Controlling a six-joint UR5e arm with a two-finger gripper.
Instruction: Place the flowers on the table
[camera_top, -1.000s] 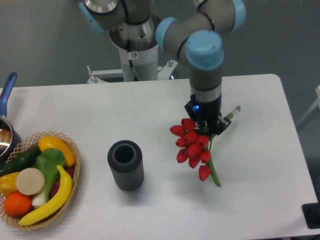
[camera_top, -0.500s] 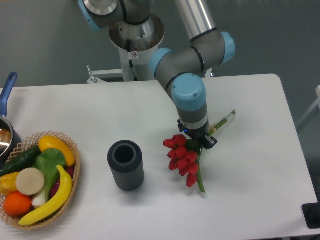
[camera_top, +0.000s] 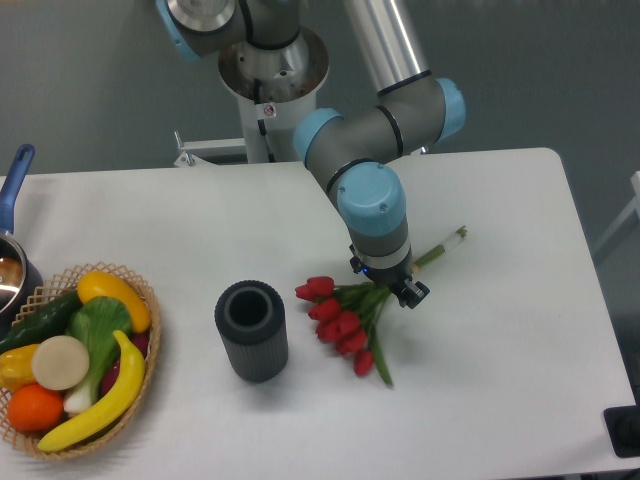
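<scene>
The flowers (camera_top: 338, 318), a bunch of red tulips with green stems, lie low and almost flat over the white table (camera_top: 500, 330). Their heads point left toward the cylinder and their stem ends (camera_top: 448, 243) stick out to the upper right. My gripper (camera_top: 390, 288) points down over the middle of the stems and has opened. I cannot tell whether the tulip heads touch the tabletop.
A dark grey ribbed cylinder (camera_top: 251, 330) stands upright just left of the tulip heads. A wicker basket (camera_top: 154, 335) of fruit and vegetables sits at the front left. A pot with a blue handle (camera_top: 14, 180) is at the left edge. A black object (camera_top: 625, 430) is at the front right corner.
My gripper has moved left and down with the flowers. The bunch has swung from hanging steeply to lying nearly flat, heads now nearer the cylinder.
</scene>
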